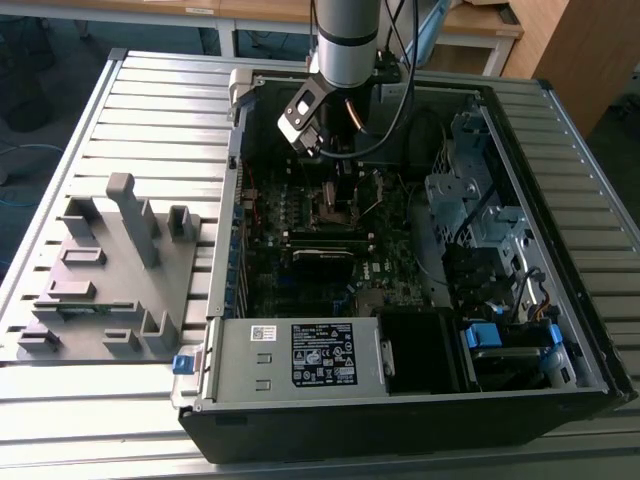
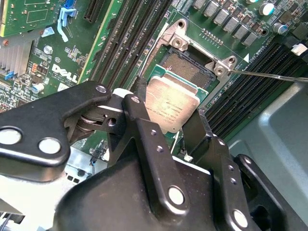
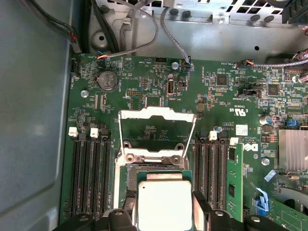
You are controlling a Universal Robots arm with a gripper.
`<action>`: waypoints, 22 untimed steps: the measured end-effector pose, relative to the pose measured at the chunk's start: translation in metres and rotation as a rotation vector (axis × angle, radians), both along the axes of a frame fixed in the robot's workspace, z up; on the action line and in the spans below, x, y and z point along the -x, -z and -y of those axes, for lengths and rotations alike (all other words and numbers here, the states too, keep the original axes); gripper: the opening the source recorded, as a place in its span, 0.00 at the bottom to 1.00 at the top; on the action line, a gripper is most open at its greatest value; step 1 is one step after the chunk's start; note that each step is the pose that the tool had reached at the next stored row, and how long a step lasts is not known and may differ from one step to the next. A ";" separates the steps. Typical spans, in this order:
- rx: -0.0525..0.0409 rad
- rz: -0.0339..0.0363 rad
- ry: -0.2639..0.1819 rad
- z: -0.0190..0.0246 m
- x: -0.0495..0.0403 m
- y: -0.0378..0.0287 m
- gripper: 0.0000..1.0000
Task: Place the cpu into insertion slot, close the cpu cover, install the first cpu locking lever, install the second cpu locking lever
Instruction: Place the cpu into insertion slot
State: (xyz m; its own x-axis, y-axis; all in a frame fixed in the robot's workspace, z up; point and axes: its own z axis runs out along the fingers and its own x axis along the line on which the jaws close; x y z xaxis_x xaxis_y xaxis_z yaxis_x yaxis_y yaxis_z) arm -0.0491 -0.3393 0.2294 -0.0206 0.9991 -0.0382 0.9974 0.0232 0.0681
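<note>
My gripper [image 2: 171,111] is shut on the cpu [image 2: 169,107], a flat square chip with a silver-grey top, one black finger [image 2: 140,103] on each of two opposite edges. In the first wrist view the cpu [image 3: 164,204] hangs just above the insertion slot [image 3: 131,177], whose dark contact field shows past the chip's edge. The insertion slot [image 2: 185,67] lies partly uncovered beyond the chip. The cpu cover [image 3: 156,114], a silvery frame, stands swung open behind the slot. A thin wire lever [image 2: 269,76] sticks out sideways from the socket. The arm [image 1: 345,45] reaches down into the case over the socket [image 1: 333,203].
Long black memory slots [image 3: 89,173] flank the socket on both sides. The open computer case [image 1: 560,200] holds cables [image 3: 144,43], a drive cage and a power supply [image 1: 300,355]. A finned heat sink [image 3: 292,149] sits nearby. A grey fixture [image 1: 110,270] lies at the exterior view's left.
</note>
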 end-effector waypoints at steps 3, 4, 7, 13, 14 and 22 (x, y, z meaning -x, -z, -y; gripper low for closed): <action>0.0000 0.0000 0.000 0.0000 0.0000 0.0006 0.54; 0.0000 0.0000 0.000 0.0000 0.0000 0.0007 0.54; 0.0000 0.0000 0.000 0.0000 0.0000 0.0007 0.54; 0.0000 0.0000 0.000 0.0000 0.0000 0.0019 0.54; 0.0002 -0.0001 0.000 0.0000 0.0000 0.0019 0.54; -0.0224 0.0000 0.000 0.0000 0.0015 0.0061 0.54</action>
